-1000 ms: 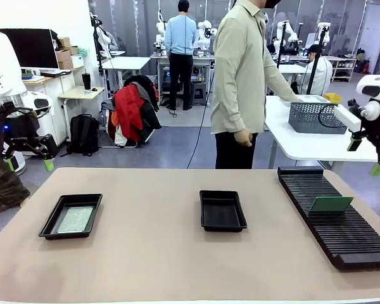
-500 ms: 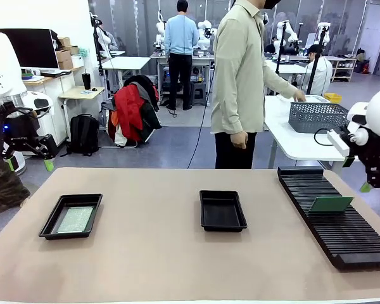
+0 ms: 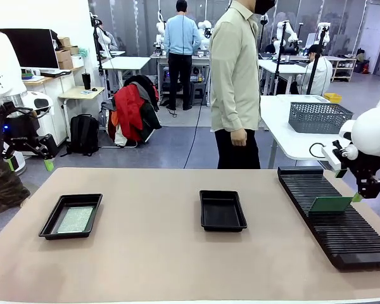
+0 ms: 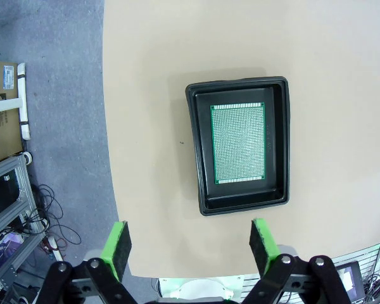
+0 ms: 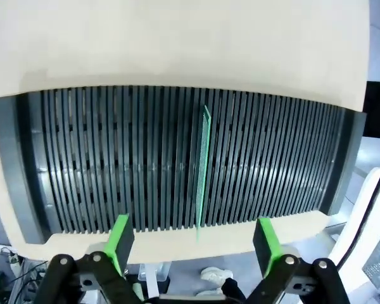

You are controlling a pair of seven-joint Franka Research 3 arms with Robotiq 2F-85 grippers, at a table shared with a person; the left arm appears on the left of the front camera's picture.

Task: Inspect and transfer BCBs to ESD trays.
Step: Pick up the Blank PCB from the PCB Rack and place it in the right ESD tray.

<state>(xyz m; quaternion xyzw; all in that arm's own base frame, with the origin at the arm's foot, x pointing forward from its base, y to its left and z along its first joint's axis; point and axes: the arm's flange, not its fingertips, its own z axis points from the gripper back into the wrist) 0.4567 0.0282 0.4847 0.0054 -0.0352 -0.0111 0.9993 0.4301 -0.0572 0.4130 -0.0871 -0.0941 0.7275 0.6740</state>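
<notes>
One green BCB [image 3: 330, 204] stands on edge in a slot of the long black ribbed rack [image 3: 342, 234]. My right gripper [image 3: 347, 185] hangs open just above and behind it. In the right wrist view the BCB [image 5: 203, 171] shows edge-on, in line with the gap of the open gripper [image 5: 192, 239]. A second BCB [image 3: 75, 219] lies flat in the left ESD tray [image 3: 49, 223]. The middle ESD tray [image 3: 222, 225] holds nothing. My left gripper [image 3: 30, 164] is open, high off the table's left edge. From the left wrist, the BCB [image 4: 238, 144] lies in its tray [image 4: 193, 152], far beyond the gripper [image 4: 190, 244].
A person [image 3: 234, 82] stands at the far side of the table, hands down. A grey wire basket [image 3: 316, 117] sits on a white table behind the rack. Bare tan tabletop [image 3: 145, 253] stretches between the trays and along the front.
My right gripper has come down and leftward to just above the standing BCB. The person has drawn an arm back from the basket and turned. The left arm has stayed put.
</notes>
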